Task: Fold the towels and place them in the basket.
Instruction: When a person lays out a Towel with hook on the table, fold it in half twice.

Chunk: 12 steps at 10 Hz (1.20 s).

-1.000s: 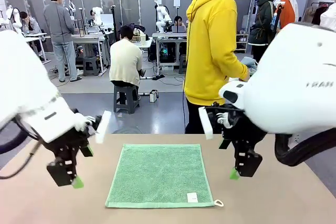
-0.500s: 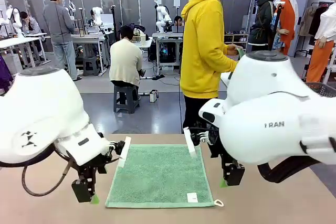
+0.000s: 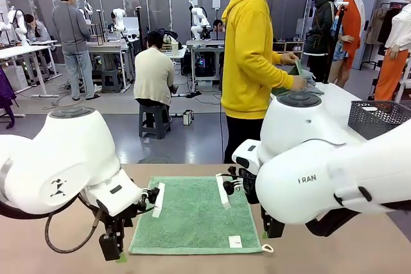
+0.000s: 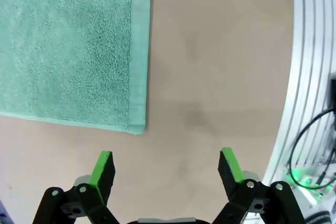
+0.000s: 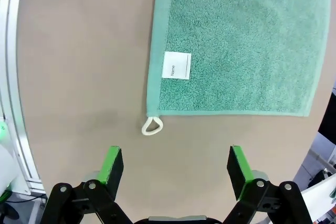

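A mint green towel [image 3: 192,216] lies flat and unfolded on the brown table, its white label [image 3: 235,241] and loop [image 3: 268,248] at the near right corner. My left gripper [image 3: 115,251] hangs open just off the towel's near left corner [image 4: 137,127], pads pointing down. My right gripper [image 3: 271,229] is open beside the near right corner, with the label [image 5: 176,65] and loop [image 5: 152,125] just ahead of its fingers. Nothing is held by either. In the wrist views the left gripper [image 4: 165,166] and right gripper [image 5: 176,166] stand over bare table. The dark grey basket [image 3: 377,117] sits on a white side table at the far right.
A person in a yellow hoodie [image 3: 253,62] stands at the far table edge, turned toward the white side table, hands on a cloth [image 3: 303,76]. An aluminium rail [image 4: 310,77] runs along the table's near edge. Bare table lies on both sides of the towel.
Both arms have come down and inward, bringing the grippers close to the towel's near corners. The person is still turned toward the side table. The towel has not moved.
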Motion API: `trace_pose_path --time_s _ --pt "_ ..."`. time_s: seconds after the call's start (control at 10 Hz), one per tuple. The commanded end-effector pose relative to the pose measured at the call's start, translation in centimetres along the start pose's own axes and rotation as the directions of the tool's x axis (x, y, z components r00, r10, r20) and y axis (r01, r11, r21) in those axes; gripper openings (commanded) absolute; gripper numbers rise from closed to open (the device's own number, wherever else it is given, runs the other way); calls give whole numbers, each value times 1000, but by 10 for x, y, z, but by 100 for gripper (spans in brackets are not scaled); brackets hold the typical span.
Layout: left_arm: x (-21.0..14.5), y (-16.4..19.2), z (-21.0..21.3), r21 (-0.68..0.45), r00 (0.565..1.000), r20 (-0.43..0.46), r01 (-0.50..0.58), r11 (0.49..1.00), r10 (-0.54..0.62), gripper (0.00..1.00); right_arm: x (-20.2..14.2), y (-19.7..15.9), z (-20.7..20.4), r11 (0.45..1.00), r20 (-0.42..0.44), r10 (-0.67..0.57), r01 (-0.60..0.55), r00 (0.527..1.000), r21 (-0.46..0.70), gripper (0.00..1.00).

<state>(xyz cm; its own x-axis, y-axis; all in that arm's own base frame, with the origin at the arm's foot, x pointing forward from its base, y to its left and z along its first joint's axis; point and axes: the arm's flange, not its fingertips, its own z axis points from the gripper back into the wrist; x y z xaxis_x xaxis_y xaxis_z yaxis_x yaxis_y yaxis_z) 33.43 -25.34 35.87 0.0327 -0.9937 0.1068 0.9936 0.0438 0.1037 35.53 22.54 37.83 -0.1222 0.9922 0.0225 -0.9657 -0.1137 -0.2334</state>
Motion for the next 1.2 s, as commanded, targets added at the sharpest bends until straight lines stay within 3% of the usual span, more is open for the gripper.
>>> trace_pose_path --time_s 0.0,0.5,1.1 --pt "-15 -14 -21 32 1000 0 -28 999 28 100 -15 27 -30 998 -22 -49 49 999 -26 100" --pt "-22 -1 -47 18 997 15 -79 997 79 100 -15 39 -67 989 -14 -115 116 993 90 100" --pt "-16 3 -61 -6 998 27 -56 998 56 100 -13 39 -89 978 -3 -183 183 983 97 100"
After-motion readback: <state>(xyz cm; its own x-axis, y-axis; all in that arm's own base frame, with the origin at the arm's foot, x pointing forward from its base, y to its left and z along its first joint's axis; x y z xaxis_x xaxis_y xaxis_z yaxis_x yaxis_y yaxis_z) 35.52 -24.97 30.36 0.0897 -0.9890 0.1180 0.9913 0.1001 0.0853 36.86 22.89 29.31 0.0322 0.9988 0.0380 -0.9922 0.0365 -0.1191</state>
